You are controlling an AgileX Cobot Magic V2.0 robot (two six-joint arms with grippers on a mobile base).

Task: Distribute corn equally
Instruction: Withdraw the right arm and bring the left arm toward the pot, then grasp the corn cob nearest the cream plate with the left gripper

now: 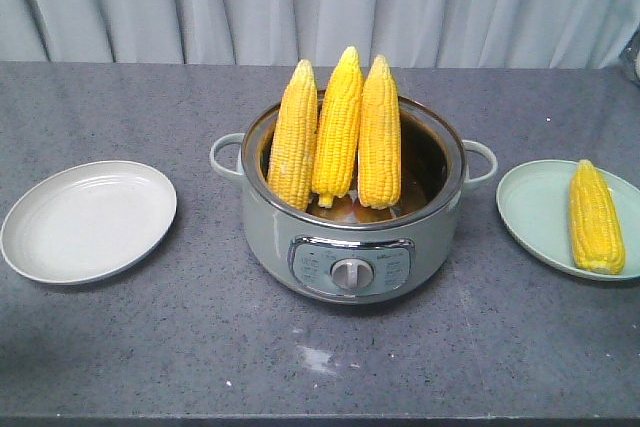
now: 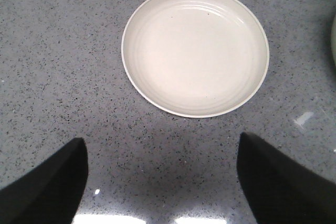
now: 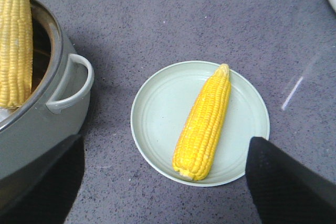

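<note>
Three cobs [image 1: 338, 127] upright in cooker [image 1: 268, 237], fourth cob [image 3: 203, 124] on plate [image 3: 157, 106]; left end effector [image 2: 161, 141], right end effector [image 3: 166, 139] spread.

Lower ends of three cobs [image 1: 337, 132] visible inside pot [image 1: 268, 237]; green plate [image 1: 535, 209] rim off-frame.

Speckled grey stone-look countertop [image 1: 120, 347], slightly glossy; smooth matt cream plate [image 2: 157, 35]; glossy metal-rimmed cooker [image 1: 270, 247]; knobbly yellow corn [image 1: 338, 127].

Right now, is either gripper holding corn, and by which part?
Nothing is held: left gripper and right gripper are both open and empty.
</note>
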